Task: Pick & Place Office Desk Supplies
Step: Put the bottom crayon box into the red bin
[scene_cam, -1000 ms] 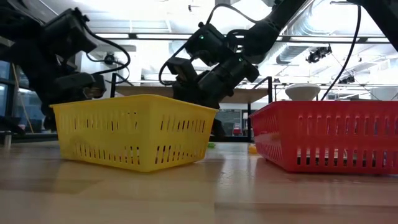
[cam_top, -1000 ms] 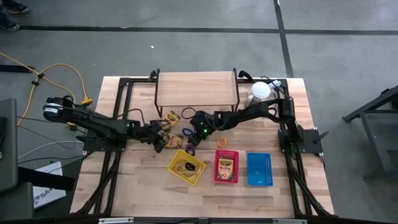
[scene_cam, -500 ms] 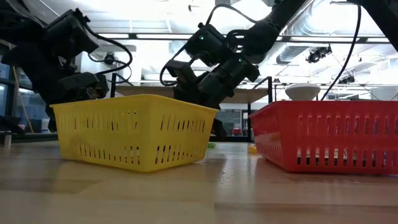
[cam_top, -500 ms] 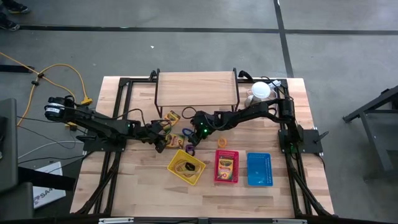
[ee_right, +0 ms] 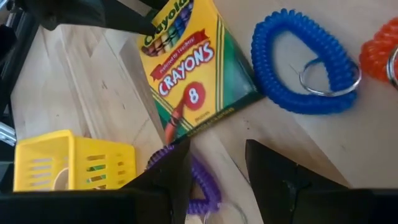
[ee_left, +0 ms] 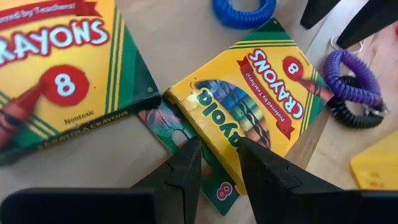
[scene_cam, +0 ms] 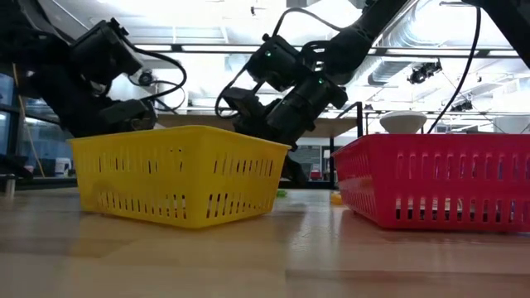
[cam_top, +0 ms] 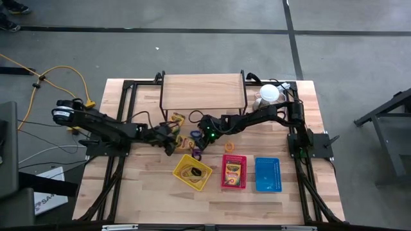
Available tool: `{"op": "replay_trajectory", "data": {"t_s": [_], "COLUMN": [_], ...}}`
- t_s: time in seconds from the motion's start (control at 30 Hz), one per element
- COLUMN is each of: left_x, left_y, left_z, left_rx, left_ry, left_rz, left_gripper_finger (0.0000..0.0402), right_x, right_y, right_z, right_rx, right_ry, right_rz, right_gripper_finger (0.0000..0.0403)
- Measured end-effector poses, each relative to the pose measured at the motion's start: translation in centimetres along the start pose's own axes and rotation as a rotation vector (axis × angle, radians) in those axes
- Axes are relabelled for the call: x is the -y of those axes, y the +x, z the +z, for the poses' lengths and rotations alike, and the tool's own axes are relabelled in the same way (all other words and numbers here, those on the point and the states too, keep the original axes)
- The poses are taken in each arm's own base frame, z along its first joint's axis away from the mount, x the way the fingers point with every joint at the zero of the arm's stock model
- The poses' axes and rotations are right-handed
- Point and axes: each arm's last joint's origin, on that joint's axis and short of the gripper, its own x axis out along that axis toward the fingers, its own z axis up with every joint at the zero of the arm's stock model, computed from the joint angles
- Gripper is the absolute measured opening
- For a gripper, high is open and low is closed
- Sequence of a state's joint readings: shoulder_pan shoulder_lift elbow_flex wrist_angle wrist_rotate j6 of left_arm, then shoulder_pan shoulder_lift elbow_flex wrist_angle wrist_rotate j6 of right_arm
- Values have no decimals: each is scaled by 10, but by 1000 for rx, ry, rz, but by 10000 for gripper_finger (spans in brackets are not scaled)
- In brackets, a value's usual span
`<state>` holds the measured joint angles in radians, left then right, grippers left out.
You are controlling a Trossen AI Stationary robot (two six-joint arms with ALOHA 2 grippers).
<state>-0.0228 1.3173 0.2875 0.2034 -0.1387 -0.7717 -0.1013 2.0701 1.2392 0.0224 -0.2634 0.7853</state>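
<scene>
A yellow-and-green crayon box [ee_left: 249,106] lies flat on the table, its green end flap [ee_left: 186,134] folded out. My left gripper [ee_left: 217,146] is open and slants down over that flap end, one finger on each side of the box's corner. A second crayon box [ee_left: 56,74] lies beside it. My right gripper [ee_right: 217,149] hangs open over a purple coil ring [ee_right: 202,186], close to the same box [ee_right: 186,68]. In the high view both grippers, left [cam_top: 171,140] and right [cam_top: 198,144], meet near the table's middle. My left gripper comes slanting down at the crayon box's flap end [ee_left: 208,162]. I cannot tell whether its fingertips touch the box.
A blue coil ring [ee_right: 305,62] and an orange one [ee_right: 385,43] lie past the box, a black coil [ee_left: 354,115] beside the purple one. Yellow [cam_top: 191,172], red [cam_top: 234,172] and blue [cam_top: 268,174] baskets stand nearer the front edge. A wooden shelf [cam_top: 203,93] stands at the back.
My left gripper has moved toward the table's right edge, closing in on the crayon box, and has tipped further downward. Its fingers keep the same gap.
</scene>
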Motion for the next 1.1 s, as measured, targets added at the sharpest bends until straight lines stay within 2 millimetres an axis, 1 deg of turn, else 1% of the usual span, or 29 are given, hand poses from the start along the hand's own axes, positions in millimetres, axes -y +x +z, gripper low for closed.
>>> {"op": "replay_trajectory", "data": {"t_s": [0.17,0.3,0.43,0.6,0.83,1.1], "left_x": [2,4,5,5,7,8], "left_y": [9,13,13,13,13,13], "left_z": [1,2,3,3,4,5], "left_rx": [26,37,42,44,56,72], "left_ry": [11,30,29,33,35,51], "left_rz": [-31,-59,-74,-79,-93,-111], "left_gripper_finger": [104,104,104,104,104,104], "right_x": [2,2,3,7,4,5], "right_y": [0,0,-1,-2,-2,-1], "right_z": [0,0,-1,-4,-2,-2], "right_rx": [-10,-9,-13,-31,-20,-19], "right_ry": [10,14,30,46,50,66], "right_rz": [-16,-17,-22,-89,-57,-60], "right_gripper_finger": [139,139,139,139,139,139]}}
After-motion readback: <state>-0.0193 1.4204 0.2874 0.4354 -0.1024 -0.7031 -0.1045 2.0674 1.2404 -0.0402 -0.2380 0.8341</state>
